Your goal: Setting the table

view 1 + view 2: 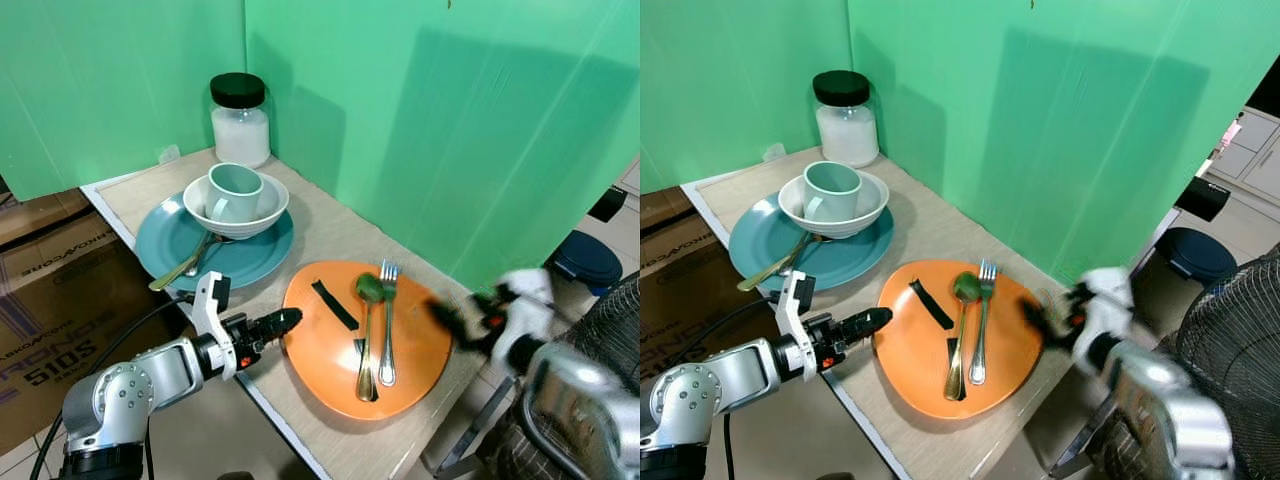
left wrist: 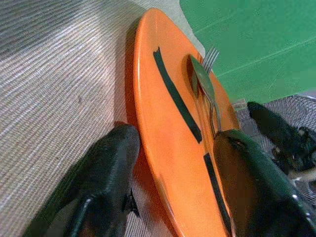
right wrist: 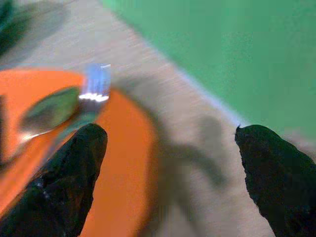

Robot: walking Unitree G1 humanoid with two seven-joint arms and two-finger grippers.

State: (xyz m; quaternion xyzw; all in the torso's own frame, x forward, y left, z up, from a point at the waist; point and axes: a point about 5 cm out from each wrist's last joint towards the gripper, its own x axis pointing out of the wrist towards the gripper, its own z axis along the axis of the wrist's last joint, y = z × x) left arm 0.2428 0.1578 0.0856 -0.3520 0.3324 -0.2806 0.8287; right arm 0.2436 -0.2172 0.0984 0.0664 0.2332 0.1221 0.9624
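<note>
One spoon point(image 1: 366, 335), one fork point(image 1: 387, 325), possibly more.

The scene is brightly and evenly lit, and soft shadows are cast on the green wall point(image 1: 450, 120) and beside the jar point(image 1: 239, 118). The right gripper point(image 1: 468, 318) is smeared by blur in the head views. In the right wrist view everything but the gripper's fingers is blurred, and a white glint is seen on the fork point(image 3: 96, 84).
</note>
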